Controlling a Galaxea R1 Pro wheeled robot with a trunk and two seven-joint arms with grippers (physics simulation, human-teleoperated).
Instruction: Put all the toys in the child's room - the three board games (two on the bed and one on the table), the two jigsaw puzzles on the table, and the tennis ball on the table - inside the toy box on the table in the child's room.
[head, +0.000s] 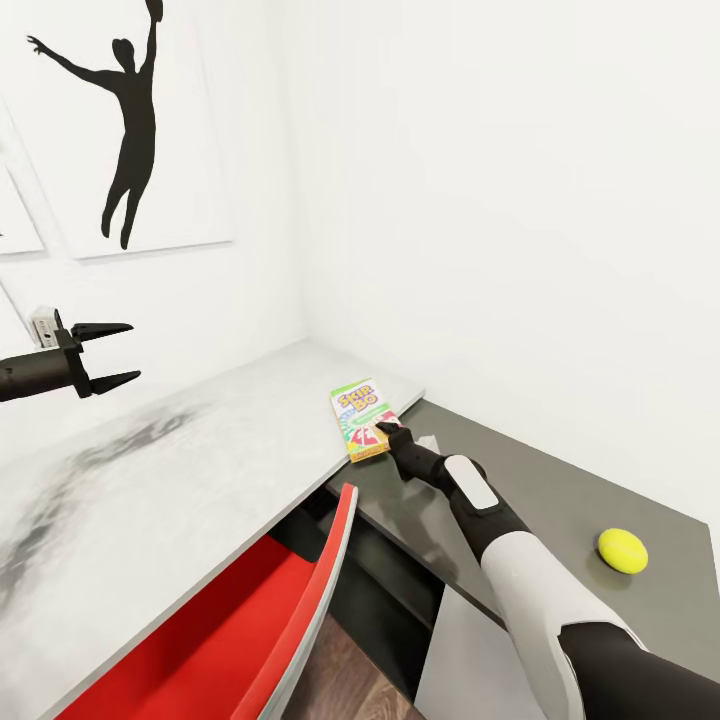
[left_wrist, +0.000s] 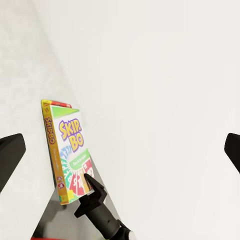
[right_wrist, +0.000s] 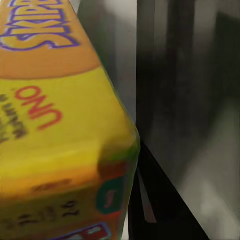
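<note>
Right gripper (head: 385, 428): jaws' state cannot be told, set against orange-green printed "Skip-Bo" box (head: 359, 418).
Risk: box may be pushed off the surface edge.
Left gripper (head: 115, 354): jaws held open, empty.

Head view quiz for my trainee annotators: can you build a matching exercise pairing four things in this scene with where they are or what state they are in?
Things:
1. Skip-Bo box
2. tennis ball
3. left gripper
4. right gripper

Places or states:
A. alone on the dark grey surface
B. raised in the air, fingers spread
C. flat at the light surface's edge
D. at the near end of the game box

Pairs: 1-C, 2-A, 3-B, 4-D
</note>
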